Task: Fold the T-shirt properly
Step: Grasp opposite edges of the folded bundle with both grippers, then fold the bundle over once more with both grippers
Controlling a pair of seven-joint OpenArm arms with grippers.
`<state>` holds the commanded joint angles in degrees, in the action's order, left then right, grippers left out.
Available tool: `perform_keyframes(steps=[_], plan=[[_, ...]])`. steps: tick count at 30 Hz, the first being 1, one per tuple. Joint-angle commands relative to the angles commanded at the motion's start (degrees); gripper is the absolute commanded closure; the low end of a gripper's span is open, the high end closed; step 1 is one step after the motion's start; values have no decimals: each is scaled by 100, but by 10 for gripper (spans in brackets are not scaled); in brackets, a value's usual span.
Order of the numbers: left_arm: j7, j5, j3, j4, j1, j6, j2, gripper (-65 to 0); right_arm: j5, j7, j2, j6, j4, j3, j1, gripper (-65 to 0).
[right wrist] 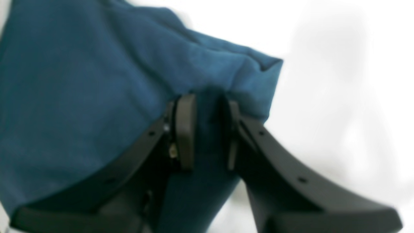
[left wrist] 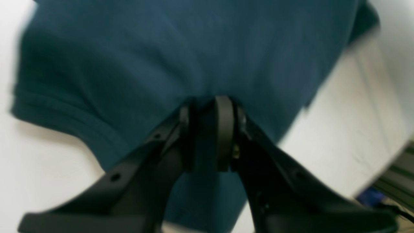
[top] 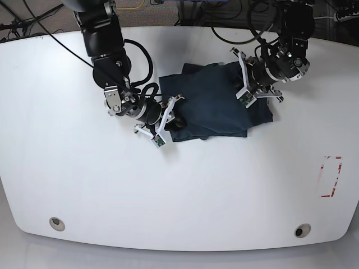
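Navy cloth, the T-shirt (top: 210, 103), lies bunched mid-table (top: 179, 190) toward the far side. The right gripper (right wrist: 207, 129) reaches in low at its near-left corner, jaws pinched on a fold; the left gripper (left wrist: 207, 136) pinches the opposite edge (both wrist views blurred). Bare white tabletop surrounds it.
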<state>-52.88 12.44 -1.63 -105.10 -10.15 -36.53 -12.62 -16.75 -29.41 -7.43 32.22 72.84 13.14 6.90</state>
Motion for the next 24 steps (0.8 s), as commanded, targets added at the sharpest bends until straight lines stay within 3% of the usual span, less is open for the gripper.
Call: perform_keyframes(steps=[10, 14, 17, 21, 24], plan=[[18, -9, -62, 1275, 993, -18, -237, -82, 26, 70, -105, 9, 809, -510, -985, -122], [18, 9, -387, 1697, 1451, -334, -571, -82, -9, -79, -149, -44, 1468, -510, -1407, -122], [18, -9, -536, 1776, 1644, -347, -774, -82, 26, -404, -114, -62, 1969, -510, -1653, -122], [26, -9, -765, 1864, 1952, -347, -835, -82, -9, -589, -88, -273, 2365, -501, -1864, -122], [26, 0, -958, 1837, 2145, -347, -1002, -82, 18, -756, 158, -440, 2778, -492, -2057, -122]])
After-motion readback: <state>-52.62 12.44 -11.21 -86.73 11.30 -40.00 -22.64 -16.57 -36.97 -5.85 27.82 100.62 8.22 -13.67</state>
